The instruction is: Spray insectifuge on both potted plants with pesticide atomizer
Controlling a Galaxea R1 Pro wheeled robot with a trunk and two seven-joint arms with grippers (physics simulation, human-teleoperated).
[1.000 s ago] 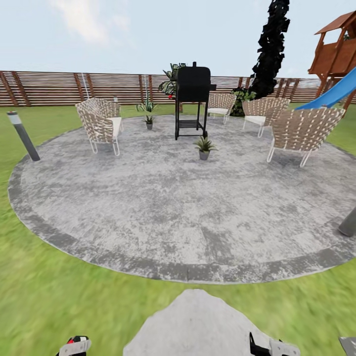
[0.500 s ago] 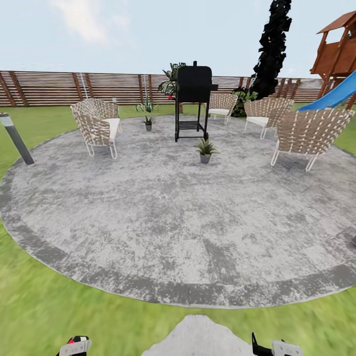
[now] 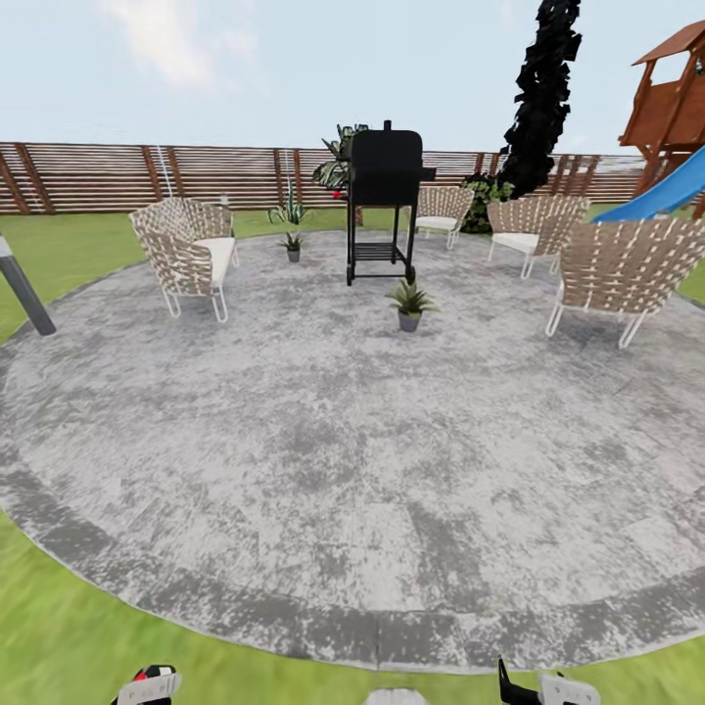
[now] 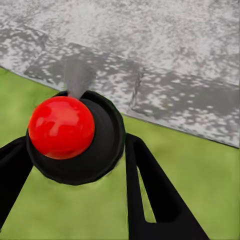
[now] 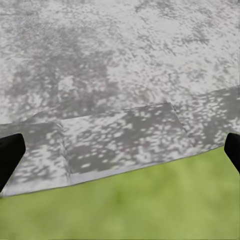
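Grey mottled paving, a wide round patio (image 3: pixel 323 460) set in the garden (image 3: pixel 59 627) lawn, lies ahead of you, with a brown slat fence (image 3: pixel 88 176) at the back.

Your left gripper (image 4: pixel 75 150) has its two dark fingers (image 4: pixel 150 195) pinched on the pesticide atomizer (image 4: pixel 61 127); its red top faces the wrist camera and the round black body sits snug between them. In the head view that red top peeks out at the lower edge, on your near side of the patio. Your right gripper (image 5: pixel 120 150) carries nothing: its fingertips (image 5: pixel 10 155) stand wide apart over the patio's darker border stones.

So the pickup looks done, and you are on the approach. The nearer of the potted plants (image 3: pixel 409 300) stands on the patio just in front of the black grill (image 3: pixel 384 206); the other potted plant (image 3: pixel 292 244) sits further back, to the grill's left, near a woven chair (image 3: pixel 186 253).

Next, roll across the patio toward the nearer plant and raise the left arm so the nozzle can bear on the leaves. I cannot tell which way the nozzle points. More chairs (image 3: pixel 627 269) stand right of the grill, so head straight for the plant.
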